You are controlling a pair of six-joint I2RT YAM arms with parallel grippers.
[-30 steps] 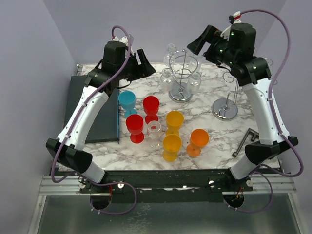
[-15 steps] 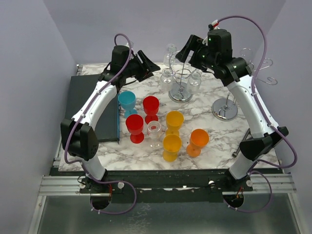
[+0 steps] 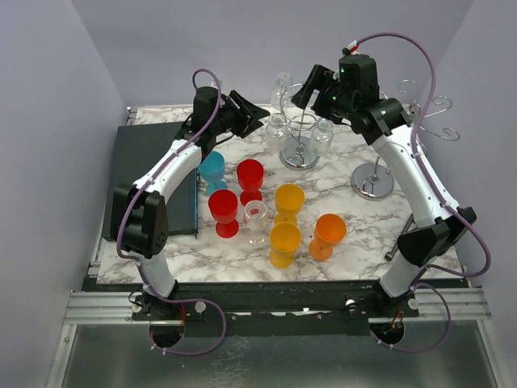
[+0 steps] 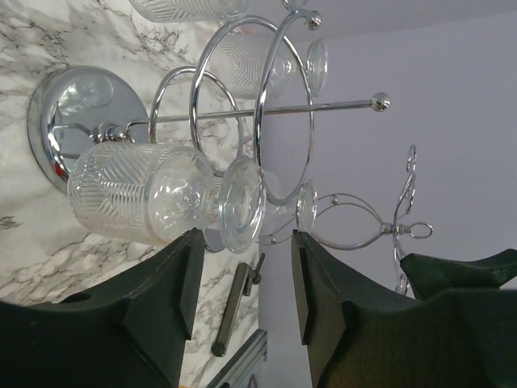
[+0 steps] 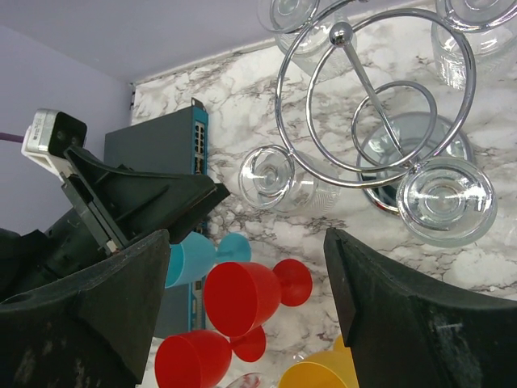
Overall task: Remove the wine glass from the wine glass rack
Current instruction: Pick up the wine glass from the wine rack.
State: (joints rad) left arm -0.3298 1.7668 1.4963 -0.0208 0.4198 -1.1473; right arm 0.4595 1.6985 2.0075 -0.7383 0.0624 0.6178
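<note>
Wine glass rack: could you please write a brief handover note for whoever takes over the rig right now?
Left end effector: open, jaws just short of the foot of a hanging wine glass, not gripping.
Right end effector: open, empty, over the rack.
Done: part of the approach only; that glass hangs on the rack.
Left: finish the approach, close on the glass, slide it off, set it down.

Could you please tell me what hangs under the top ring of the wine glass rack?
Four clear wine glasses hang foot-up from the rack, with its round chrome base below. The glasses cover part of that base.
</note>
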